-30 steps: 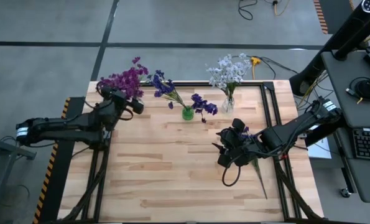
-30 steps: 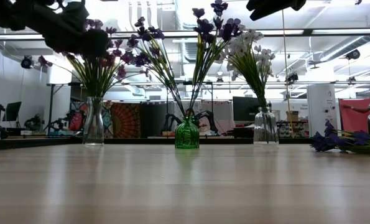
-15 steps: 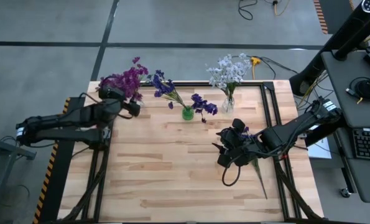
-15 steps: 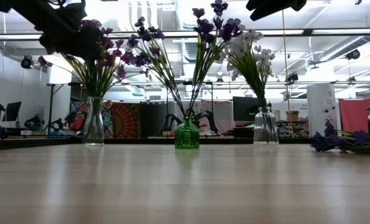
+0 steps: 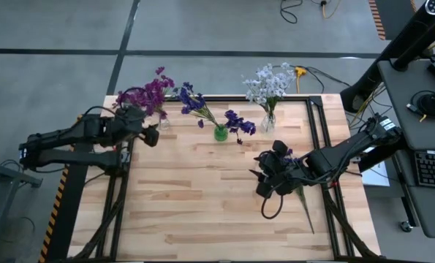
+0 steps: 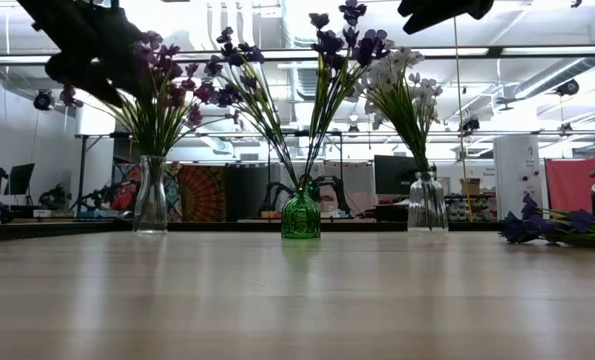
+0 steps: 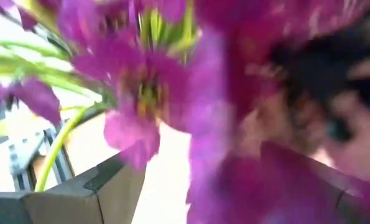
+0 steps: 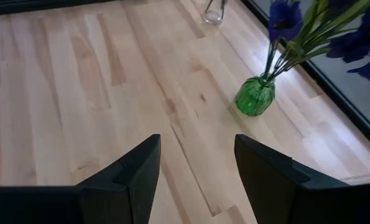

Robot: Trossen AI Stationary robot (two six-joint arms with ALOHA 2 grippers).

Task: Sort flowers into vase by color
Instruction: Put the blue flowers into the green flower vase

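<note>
The left gripper (image 5: 150, 134) sits just beside the magenta flowers (image 5: 150, 93) in the clear vase (image 6: 150, 195) at the table's (image 5: 202, 197) far left corner; its fingers cannot be made out. The right gripper (image 8: 197, 163) hovers with fingers spread and empty above one dark blue-violet sprig (image 5: 299, 188) lying on the table, while the green vase (image 5: 221, 133) holds blue-violet flowers (image 5: 194, 102) and another clear vase (image 5: 268, 122) holds white flowers (image 5: 268, 82)

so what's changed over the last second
The left gripper has dipped and turned a little beside the magenta flowers, carrying nothing visible. The right gripper stays open, hovering over the blue flower lying on the table. All three vases and their bouquets are unchanged.
</note>
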